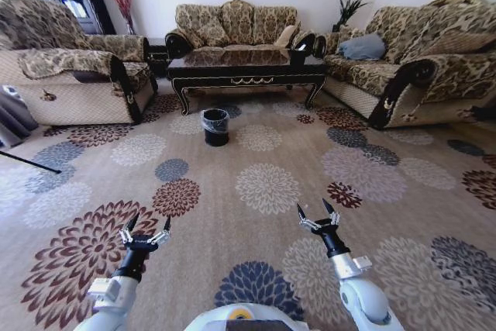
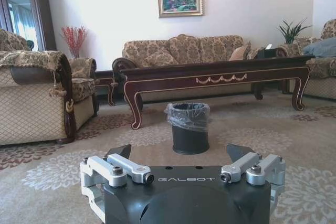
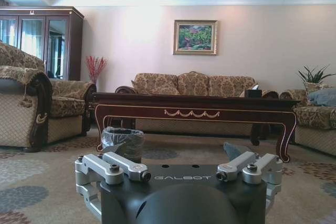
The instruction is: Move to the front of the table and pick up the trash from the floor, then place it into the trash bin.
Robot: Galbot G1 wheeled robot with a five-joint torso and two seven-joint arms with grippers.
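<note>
The dark glossy table (image 1: pixel 248 72) with gold trim stands at the far side of the room in the head view. In front of it, on the patterned carpet floor (image 1: pixel 267 188), is the small black trash bin (image 1: pixel 215 127) with its plastic liner. My left gripper (image 1: pixel 149 222) and right gripper (image 1: pixel 313 208) are both open and hold nothing, low over the carpet well short of the bin. The left wrist view has the trash bin (image 2: pixel 189 129) straight ahead of the table (image 2: pixel 215 75). In the right wrist view the trash bin (image 3: pixel 122 142) is off to one side. The trash is out of view.
A patterned armchair (image 1: pixel 70 75) flanks the table on the left. A sofa (image 1: pixel 236 25) stands behind the table and another sofa (image 1: pixel 418 60) on the right. A black tissue box (image 1: pixel 298 56) sits on the table. Open carpet lies between me and the bin.
</note>
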